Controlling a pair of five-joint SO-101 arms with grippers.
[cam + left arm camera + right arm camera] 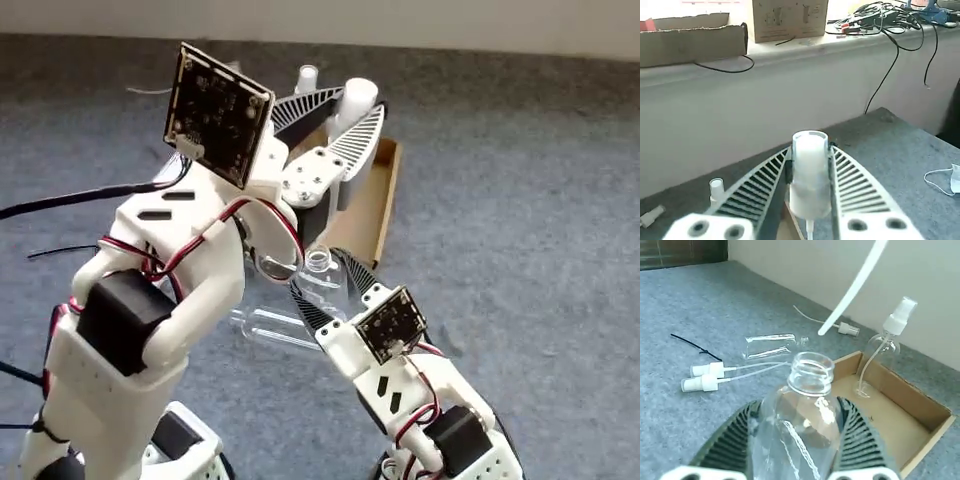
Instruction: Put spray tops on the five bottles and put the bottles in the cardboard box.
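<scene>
Items as I see them from the operator's desk:

1. Left gripper point(810, 150), raised over the cardboard box point(372, 205), clenched on a white spray top point(810, 175). The ribbed fingers press it from both sides. Its thin dip tube point(855, 287) hangs down at a slant.
2. Right gripper point(799, 407), low and near the box's near end, grasping a clear bottle point(807, 430) by the body. The bottle stands upright and its neck point(812, 371) is open, with no top on it. The tube's free end sits above that neck, not inside it.
3. Cardboard box: shallow and open-topped, lying on the grey carpeted table point(540, 200). In the high view it lies beyond the right gripper point(315, 270) and under the left gripper point(360, 105).
4. Capped bottle point(877, 352), already fitted with a spray top, standing upright inside the box at its far side.
5. Empty bottle point(771, 346), clear and uncapped, lying on its side on the table outside the box.
6. Two loose spray tops point(702, 376), lying side by side on the table with their tubes pointing towards the held bottle.
7. One more loose spray top point(847, 330), on the table beyond the box, near the wall.
8. Black cable tie point(690, 346), lying on the table just beside the pair of tops.
</scene>
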